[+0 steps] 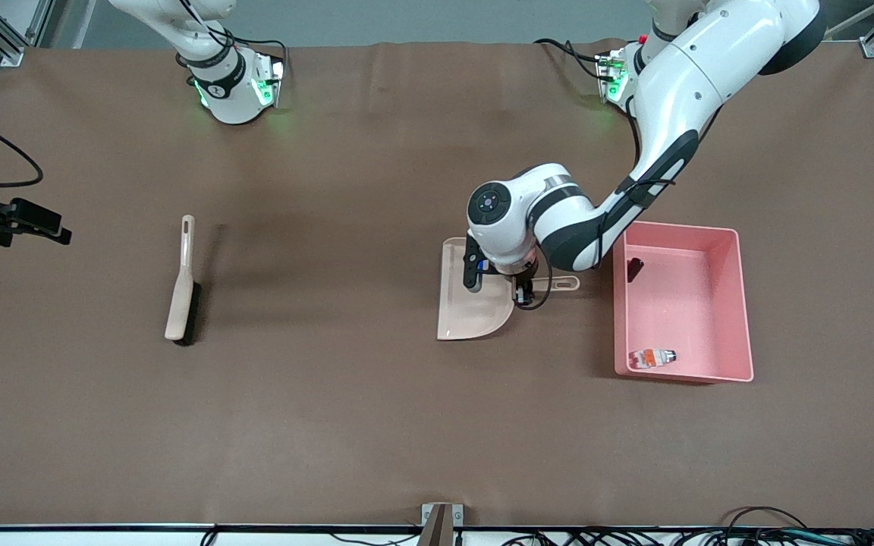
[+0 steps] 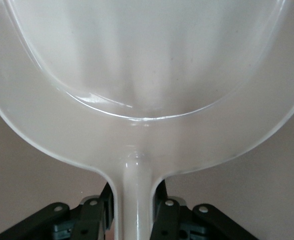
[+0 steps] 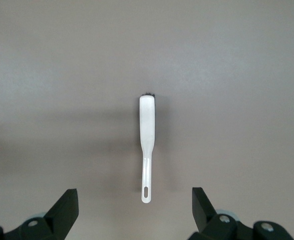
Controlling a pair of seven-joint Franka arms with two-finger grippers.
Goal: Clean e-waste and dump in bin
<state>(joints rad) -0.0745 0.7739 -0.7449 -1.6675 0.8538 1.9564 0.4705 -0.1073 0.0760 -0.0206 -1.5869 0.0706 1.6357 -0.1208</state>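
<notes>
Both e-waste parts lie inside the pink bin [image 1: 743, 303]: the small dark block [image 1: 634, 267] by the wall nearest the dustpan, and the white part with orange and green marks [image 1: 653, 356] at the corner nearest the front camera. The beige dustpan [image 1: 475, 303] lies flat on the table beside the bin and looks empty in the left wrist view [image 2: 147, 65]. My left gripper [image 1: 522, 290] is shut on the dustpan's handle [image 2: 134, 200]. My right gripper [image 3: 132, 196] is open and empty, high over the brush [image 3: 147, 125], and juts in at the left edge of the front view.
The beige brush [image 1: 181, 292] with dark bristles lies on the brown table toward the right arm's end. The right gripper juts in at that end's edge. The left arm's forearm hangs over the bin's farther corner.
</notes>
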